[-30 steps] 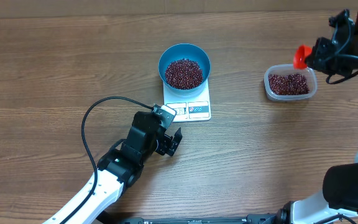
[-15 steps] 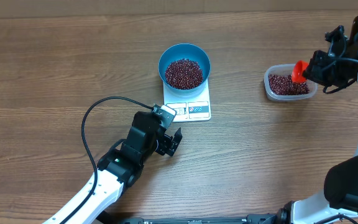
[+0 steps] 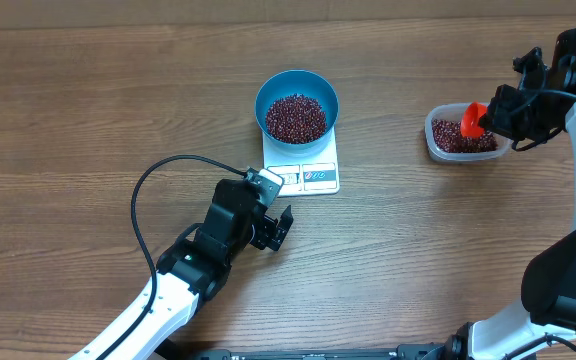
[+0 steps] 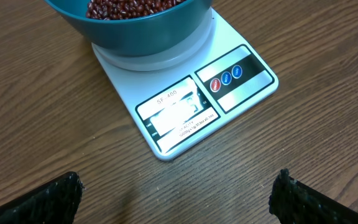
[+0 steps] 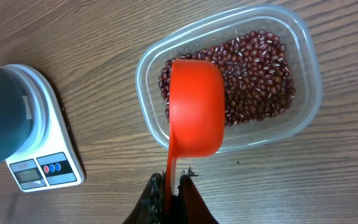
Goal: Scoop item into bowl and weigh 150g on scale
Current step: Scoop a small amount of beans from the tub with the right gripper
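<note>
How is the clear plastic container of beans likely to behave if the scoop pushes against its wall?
It would probably slide rather than tip: the clear container sits low and wide on the smooth wooden table. Its thin-looking wall may flex under the orange scoop. The beans inside add some weight, so light nudges might not shift it.

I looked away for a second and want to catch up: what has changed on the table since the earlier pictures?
The right arm, jaws shut on the handle of the red scoop, moved it down-left in the overhead view, from just past the clear container's far edge to over its beans. Nothing was grasped or released. The left arm, jaws open, the bowl, scale and container stayed put.
</note>
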You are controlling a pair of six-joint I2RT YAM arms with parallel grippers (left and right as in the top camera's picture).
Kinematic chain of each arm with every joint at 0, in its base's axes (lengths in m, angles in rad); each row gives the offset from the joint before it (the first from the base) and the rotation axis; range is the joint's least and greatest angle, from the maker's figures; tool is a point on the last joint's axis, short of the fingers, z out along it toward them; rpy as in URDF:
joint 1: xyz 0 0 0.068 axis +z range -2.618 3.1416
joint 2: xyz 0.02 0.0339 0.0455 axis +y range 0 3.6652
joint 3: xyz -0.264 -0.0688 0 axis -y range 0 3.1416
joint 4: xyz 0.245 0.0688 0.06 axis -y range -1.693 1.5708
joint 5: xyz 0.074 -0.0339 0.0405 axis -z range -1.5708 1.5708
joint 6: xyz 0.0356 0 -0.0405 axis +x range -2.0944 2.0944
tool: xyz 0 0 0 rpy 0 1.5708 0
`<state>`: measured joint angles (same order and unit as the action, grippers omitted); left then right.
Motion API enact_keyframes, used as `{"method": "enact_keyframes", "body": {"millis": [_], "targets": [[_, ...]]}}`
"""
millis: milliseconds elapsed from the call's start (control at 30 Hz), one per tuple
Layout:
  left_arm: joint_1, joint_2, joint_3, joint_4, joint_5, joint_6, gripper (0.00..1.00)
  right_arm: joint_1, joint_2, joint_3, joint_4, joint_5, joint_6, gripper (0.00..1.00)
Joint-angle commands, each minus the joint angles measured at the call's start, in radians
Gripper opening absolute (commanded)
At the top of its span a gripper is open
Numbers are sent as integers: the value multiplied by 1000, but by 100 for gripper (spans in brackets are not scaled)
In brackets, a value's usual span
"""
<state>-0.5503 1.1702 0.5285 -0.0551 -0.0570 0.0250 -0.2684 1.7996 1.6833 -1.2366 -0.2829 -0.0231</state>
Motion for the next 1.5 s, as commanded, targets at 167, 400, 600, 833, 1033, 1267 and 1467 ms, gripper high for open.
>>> {"method": "enact_keyframes", "body": {"millis": [167, 400, 600, 833, 1033, 1267, 1467], "targets": [[-5, 8, -5, 3, -2, -13, 100, -2, -2, -81, 60, -24, -9, 4], [-5, 8, -5, 3, -2, -13, 100, -2, -2, -198, 197, -52, -10, 4], [-5, 8, -5, 3, -2, -13, 99, -2, -2, -280, 311, -49, -35, 4], [-5, 8, -5, 3, -2, -13, 99, -2, -2, -335, 380, -49, -39, 4], [-5, 8, -5, 3, -2, -13, 100, 0, 5, -355, 394, -53, -58, 4], [-5, 8, -5, 3, -2, -13, 100, 1, 15, -355, 393, -140, -58, 4], [-5, 8, -5, 3, -2, -13, 100, -1, 15, -354, 381, -195, -56, 4]]}}
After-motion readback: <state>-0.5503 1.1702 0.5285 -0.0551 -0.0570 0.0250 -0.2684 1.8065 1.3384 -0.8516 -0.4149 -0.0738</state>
